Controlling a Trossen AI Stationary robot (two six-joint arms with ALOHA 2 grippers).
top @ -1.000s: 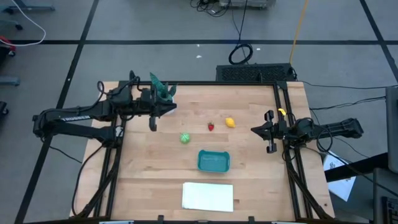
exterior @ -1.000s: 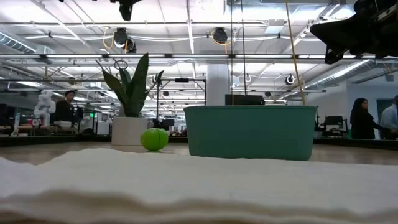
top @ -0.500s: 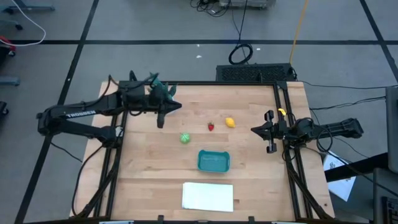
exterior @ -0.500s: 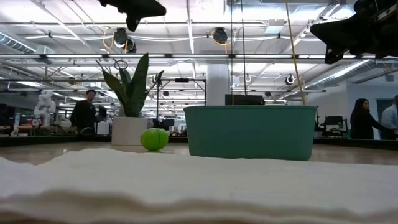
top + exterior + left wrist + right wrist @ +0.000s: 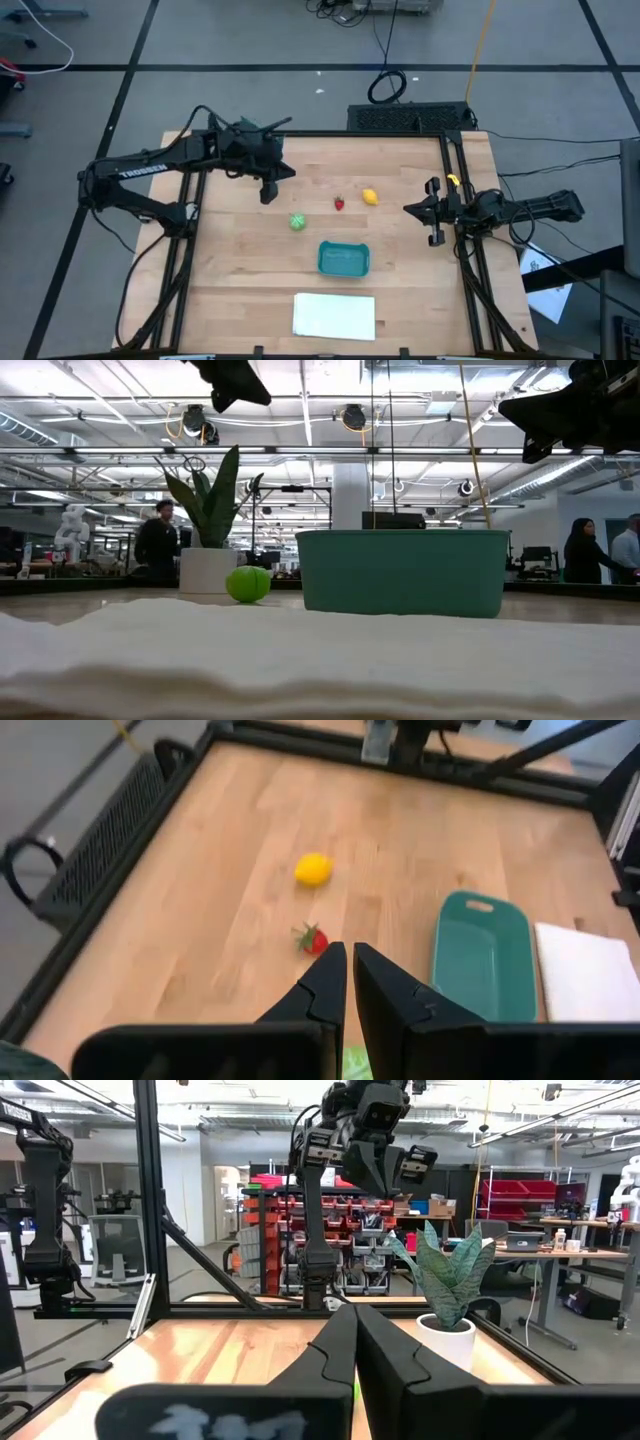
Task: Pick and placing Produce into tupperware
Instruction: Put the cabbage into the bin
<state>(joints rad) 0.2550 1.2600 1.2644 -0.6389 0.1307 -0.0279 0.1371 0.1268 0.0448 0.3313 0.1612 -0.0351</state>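
Left tool [image 5: 268, 194], fingers pressed together and carrying nothing, hangs above the far-left part of the tabletop [image 5: 230, 290], having swung over the past second from beside the potted plant [image 5: 210, 525] toward the middle, where the produce lies. Its wrist camera looks past the closed tips [image 5: 349, 982] at the pieces ahead: the red strawberry [image 5: 339, 203] nearest, the yellow lemon [image 5: 370, 196] just beyond it, and the teal tupperware [image 5: 343, 258] off to one side, with nothing in it that can be seen. The round green piece [image 5: 298, 221] sits on the wood between the tool and the container, nearer the front than the strawberry; from table height it shows just beside the tupperware's wall [image 5: 400, 572]. A flat white sheet [image 5: 334, 315] lies at the near edge.

Right tool [image 5: 432, 212], also shut and empty, waits at the right-hand rail of the tabletop.

All three pieces lie outside the container, so the job appears to be at its very start. The left arm's shift reads as an approach to a first pick, probably the green piece or the strawberry; the fingers would need to part before any descent.

People stand in the workshop beyond the tabletop.
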